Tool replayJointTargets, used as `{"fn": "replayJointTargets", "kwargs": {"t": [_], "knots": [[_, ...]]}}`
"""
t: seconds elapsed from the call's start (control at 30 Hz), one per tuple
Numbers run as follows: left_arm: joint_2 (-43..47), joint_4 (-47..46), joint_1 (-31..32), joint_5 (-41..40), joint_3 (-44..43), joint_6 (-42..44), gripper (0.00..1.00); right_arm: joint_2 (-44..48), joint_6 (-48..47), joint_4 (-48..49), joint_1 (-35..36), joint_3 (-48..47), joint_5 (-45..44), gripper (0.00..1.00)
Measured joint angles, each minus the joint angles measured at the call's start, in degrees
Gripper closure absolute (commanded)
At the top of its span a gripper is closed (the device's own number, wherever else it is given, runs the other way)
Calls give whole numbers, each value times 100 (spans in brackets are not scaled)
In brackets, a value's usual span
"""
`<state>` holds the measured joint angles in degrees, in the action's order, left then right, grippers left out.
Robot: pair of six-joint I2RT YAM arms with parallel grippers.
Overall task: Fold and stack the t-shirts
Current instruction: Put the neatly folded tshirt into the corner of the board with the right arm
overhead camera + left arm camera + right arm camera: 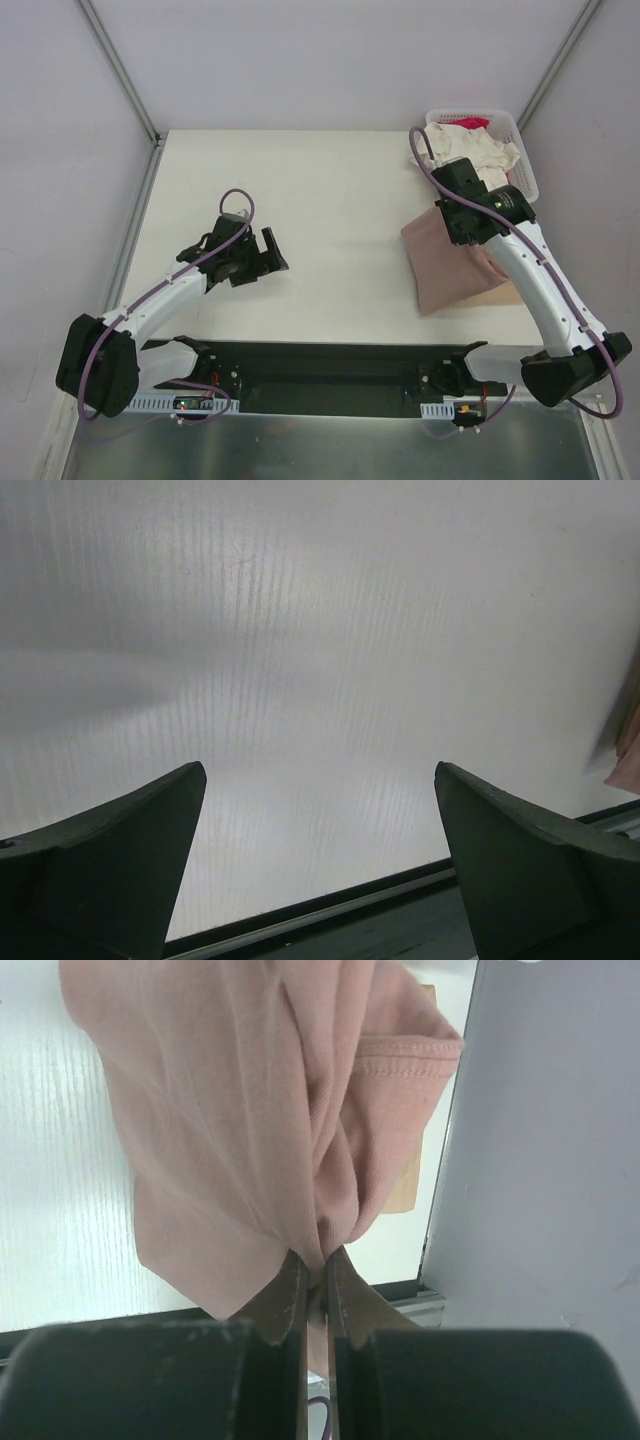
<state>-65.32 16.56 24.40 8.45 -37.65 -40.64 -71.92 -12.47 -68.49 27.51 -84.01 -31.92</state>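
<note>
The right pincer (318, 1270) is pressed together on a gathered fold of the dusty-pink t-shirt (230, 1110). The cloth fans out in pleats from its tips, with a hemmed sleeve showing. Seen from above, the shirt drapes beneath the right arm onto the right side of the white surface (330, 190), over a tan t-shirt (505, 292) whose edge peeks out. The left pincer (320, 810) is spread wide and holds nothing, well apart to the left. In the far right corner a white basket (527, 170) holds two more: a cream t-shirt (485, 152) and a magenta t-shirt (468, 122).
</note>
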Motion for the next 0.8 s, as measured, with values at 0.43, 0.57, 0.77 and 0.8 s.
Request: {"fn": "replayJointTargets", "kwargs": {"t": [0.43, 0.57, 0.77, 0.8], "knots": [[-280, 4, 0, 0, -114, 42, 0, -608, -634, 341, -1711, 92, 249, 99], [-424, 0, 0, 2, -232, 101, 0, -1049, -942, 688, -2280, 188, 472, 99], [-662, -2, 0, 2, -389, 160, 1, -1764, -1344, 1198, -2852, 240, 566, 95], [-695, -4, 0, 2, -407, 177, 1, -1862, -1405, 1290, -2918, 243, 581, 94]]}}
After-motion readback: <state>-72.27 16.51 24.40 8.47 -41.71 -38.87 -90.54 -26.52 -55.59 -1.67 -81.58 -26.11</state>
